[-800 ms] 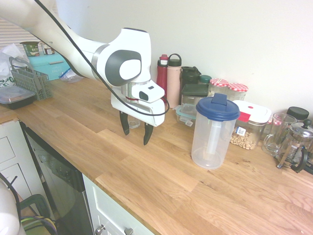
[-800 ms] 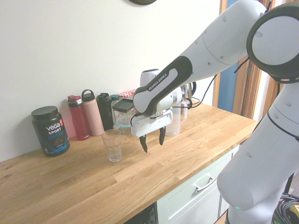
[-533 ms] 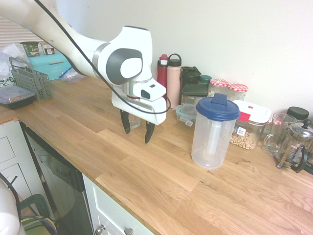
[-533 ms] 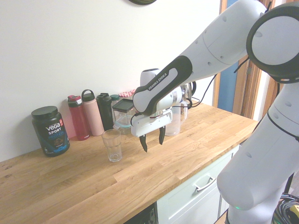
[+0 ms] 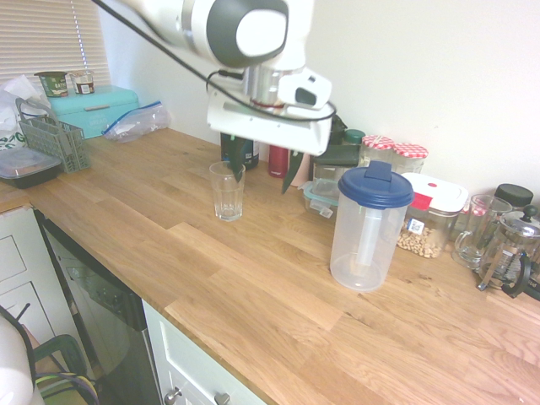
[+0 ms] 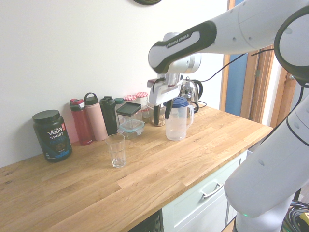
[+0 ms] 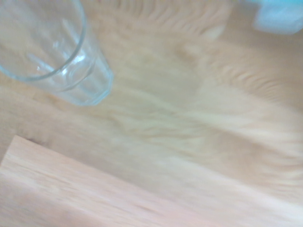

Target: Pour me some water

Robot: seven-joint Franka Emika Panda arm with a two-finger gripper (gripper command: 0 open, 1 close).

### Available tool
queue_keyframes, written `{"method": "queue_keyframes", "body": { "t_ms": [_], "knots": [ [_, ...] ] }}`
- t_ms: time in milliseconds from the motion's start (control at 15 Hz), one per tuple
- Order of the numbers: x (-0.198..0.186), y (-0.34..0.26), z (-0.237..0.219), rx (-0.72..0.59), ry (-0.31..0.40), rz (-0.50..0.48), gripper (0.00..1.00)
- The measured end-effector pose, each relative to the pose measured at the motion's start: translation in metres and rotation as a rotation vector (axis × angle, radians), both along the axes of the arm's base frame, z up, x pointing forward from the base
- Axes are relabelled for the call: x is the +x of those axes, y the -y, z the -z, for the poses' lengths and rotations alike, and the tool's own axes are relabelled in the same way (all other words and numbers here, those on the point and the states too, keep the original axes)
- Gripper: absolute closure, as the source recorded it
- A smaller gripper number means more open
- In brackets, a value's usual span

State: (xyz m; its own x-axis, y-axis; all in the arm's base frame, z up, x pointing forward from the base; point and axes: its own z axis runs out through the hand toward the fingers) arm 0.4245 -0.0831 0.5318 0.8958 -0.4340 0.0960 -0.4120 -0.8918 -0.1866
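First exterior view is showing the gripper (image 5: 263,175) hanging high above the wooden counter (image 5: 253,295), pointing steeply downward, its two dark fingers standing wide apart and holding nothing. The pitcher (image 5: 369,228), clear-bodied with a blue lid, is standing upright on the counter, apart from the gripper and lower, toward the picture's right; in the second exterior view the pitcher (image 6: 176,119) is sitting just beyond the fingers. Its long axis is running vertical, lid uppermost. The empty glass (image 5: 227,191) is standing upright on the gripper's opposite side, mouth up. Judgement: the approach to the pitcher is calling for a sideways, descending travel.
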Motion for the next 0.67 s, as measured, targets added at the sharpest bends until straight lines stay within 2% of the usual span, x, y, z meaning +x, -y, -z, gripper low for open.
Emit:
{"method": "queue_keyframes", "body": {
  "t_ms": [267, 667],
  "knots": [
    [-0.011, 0.068, -0.019, -0.026, 0.045, 0.005, 0.00],
    [-0.005, 0.134, -0.009, -0.035, 0.060, 0.072, 0.00]
  ]
}}
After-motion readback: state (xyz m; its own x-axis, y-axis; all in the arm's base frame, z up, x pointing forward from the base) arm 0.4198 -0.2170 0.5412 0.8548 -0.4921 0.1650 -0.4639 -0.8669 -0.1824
